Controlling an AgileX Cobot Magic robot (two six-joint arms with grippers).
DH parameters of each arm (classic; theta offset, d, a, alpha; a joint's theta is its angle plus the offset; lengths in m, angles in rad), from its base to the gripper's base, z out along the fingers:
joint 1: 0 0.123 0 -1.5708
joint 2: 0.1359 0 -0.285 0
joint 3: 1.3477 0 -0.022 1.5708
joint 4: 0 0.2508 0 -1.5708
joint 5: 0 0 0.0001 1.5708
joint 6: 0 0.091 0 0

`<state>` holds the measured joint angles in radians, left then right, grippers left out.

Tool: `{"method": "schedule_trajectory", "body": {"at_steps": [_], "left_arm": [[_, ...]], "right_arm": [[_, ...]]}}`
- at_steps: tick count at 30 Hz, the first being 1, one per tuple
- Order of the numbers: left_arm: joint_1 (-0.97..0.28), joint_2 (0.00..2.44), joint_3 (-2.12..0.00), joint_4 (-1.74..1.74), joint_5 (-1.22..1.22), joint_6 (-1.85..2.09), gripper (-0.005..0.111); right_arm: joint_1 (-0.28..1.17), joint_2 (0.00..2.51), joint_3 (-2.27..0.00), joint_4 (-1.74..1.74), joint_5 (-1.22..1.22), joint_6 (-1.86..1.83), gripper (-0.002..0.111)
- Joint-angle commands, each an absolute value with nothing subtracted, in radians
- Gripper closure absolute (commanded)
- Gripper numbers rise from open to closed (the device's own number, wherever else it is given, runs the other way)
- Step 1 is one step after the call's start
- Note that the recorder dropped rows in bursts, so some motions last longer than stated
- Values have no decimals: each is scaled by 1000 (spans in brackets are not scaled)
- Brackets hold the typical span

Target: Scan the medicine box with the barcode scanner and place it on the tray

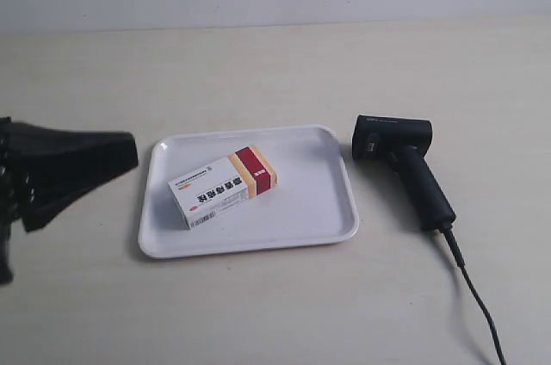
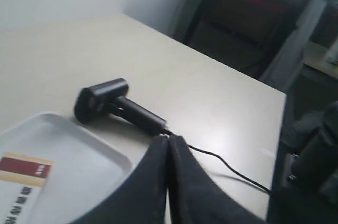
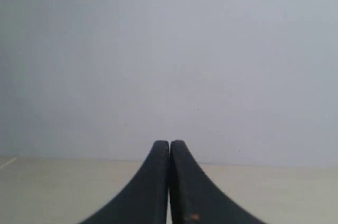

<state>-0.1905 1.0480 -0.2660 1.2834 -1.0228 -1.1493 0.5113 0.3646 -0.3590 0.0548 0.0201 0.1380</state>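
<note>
White medicine box (image 1: 222,185): laid in tray (image 1: 327,210), centre frame. Barcode scanner (image 1: 405,163): set on table (image 1: 258,72), right of tray. Left gripper (image 2: 168,140), right gripper (image 3: 169,143): closed, empty. Placement judged complete; scanning unconfirmed.

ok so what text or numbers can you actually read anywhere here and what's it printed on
Nothing can be quoted with confidence.
Medicine box: black lettering along the top face, too blurred to read.
Medicine box, front side: small print and a barcode, too small to read.
Medicine box, red band: a small white mark, unreadable, also in the left wrist view.
Scanner: a faint mark on the head, unreadable.
Tray: no text visible.
</note>
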Motion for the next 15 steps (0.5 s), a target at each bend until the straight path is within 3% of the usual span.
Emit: {"method": "schedule_trajectory", "body": {"at_steps": [1, 4, 7, 12, 15], "left_arm": [[-186, 946, -215, 1430, -1170, -1136, 105], [-183, 894, -213, 1516, -1215, -1099, 105], [-179, 870, -213, 1428, -1114, -978, 105], [-158, 606, -109, 900, -707, -792, 105], [-132, 364, -19, 770, -461, -794, 105]], "right_arm": [[511, 337, -357, 52, 12, 139, 107], [511, 334, -357, 52, 12, 139, 107], [511, 334, -357, 52, 12, 139, 107], [511, 334, -357, 50, 12, 139, 107], [511, 334, -357, 50, 12, 139, 107]]}}
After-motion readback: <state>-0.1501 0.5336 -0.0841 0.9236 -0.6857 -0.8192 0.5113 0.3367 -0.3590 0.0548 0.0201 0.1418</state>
